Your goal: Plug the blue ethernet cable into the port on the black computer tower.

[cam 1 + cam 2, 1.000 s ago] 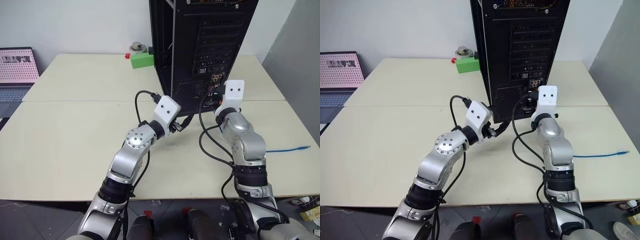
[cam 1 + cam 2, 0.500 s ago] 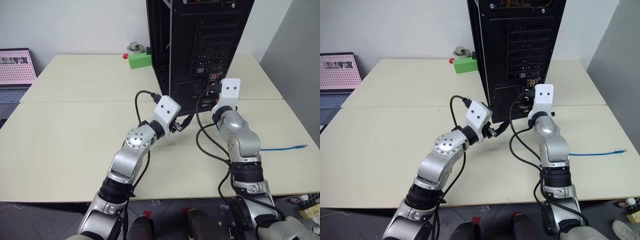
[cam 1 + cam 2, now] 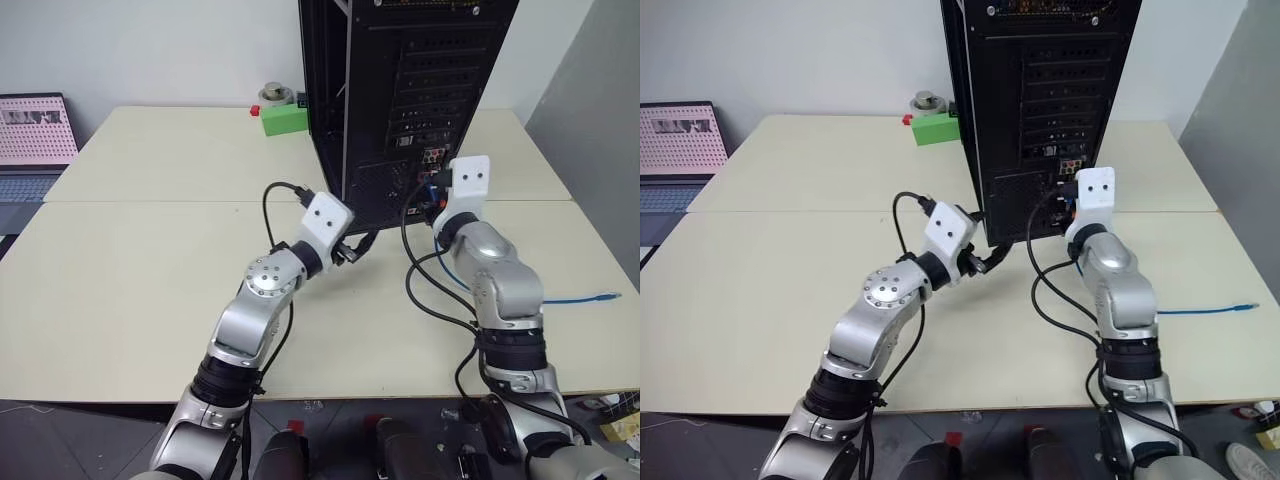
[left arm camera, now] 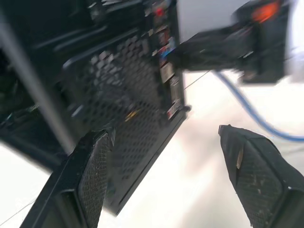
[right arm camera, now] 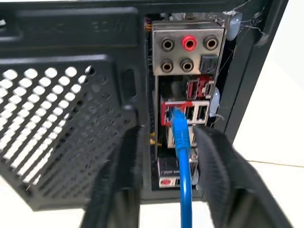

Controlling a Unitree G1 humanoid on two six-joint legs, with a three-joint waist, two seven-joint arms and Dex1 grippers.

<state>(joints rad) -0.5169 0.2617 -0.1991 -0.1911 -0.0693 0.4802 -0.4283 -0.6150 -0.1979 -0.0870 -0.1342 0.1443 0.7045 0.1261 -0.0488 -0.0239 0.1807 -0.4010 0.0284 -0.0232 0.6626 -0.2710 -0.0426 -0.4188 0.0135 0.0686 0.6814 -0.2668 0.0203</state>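
The right gripper (image 5: 164, 156) has its two fingers apart, one on each side of the blue ethernet cable (image 5: 183, 156), not squeezing it. The cable's plug sits in the port (image 5: 175, 114) on the black computer tower (image 3: 420, 90). The left gripper (image 4: 171, 175) is wide open and empty, near the tower's bottom corner.

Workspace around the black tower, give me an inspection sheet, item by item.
Surface: pale table, two slabs with a seam.
Job's things: blue ethernet cable has its plug in the port of the black computer tower; its other end lies on the table.
Clutter: green box, tape roll.
Hands: left hand open, holding nothing; right hand fingers apart either side of the cable.
Cables: black robot cables loop over the table.
Surroundings: laptop, white wall.
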